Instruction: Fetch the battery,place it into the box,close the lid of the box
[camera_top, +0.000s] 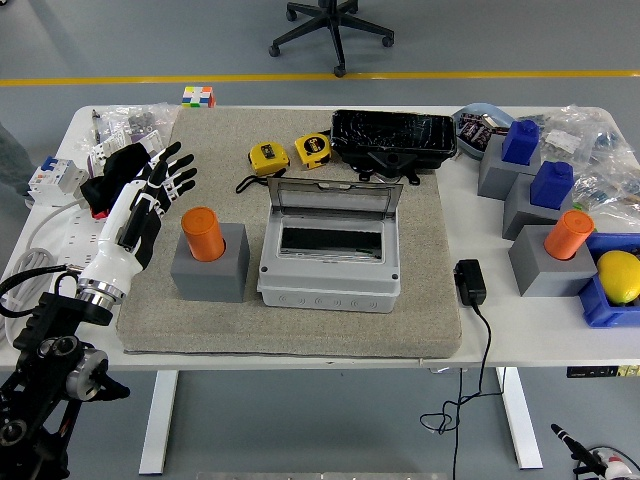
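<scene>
An orange cylindrical battery (204, 234) stands upright in a grey block holder (210, 268) on the left of the beige mat. The grey plastic box (330, 262) sits at the mat's middle, and its clear lid (338, 195) is swung up and open at the back. My left hand (152, 195), white with black fingers, hovers left of the battery with its fingers spread and holds nothing. It is apart from the battery. The right hand is at the bottom right of the view.
A second orange battery (568, 235) and two blue blocks (551, 183) sit in grey holders at right. Two yellow tape measures (268, 156) and a black case (393, 137) lie behind the box. A black adapter (470, 281) lies right of the mat. A blue bin (600, 305) holds a yellow fruit.
</scene>
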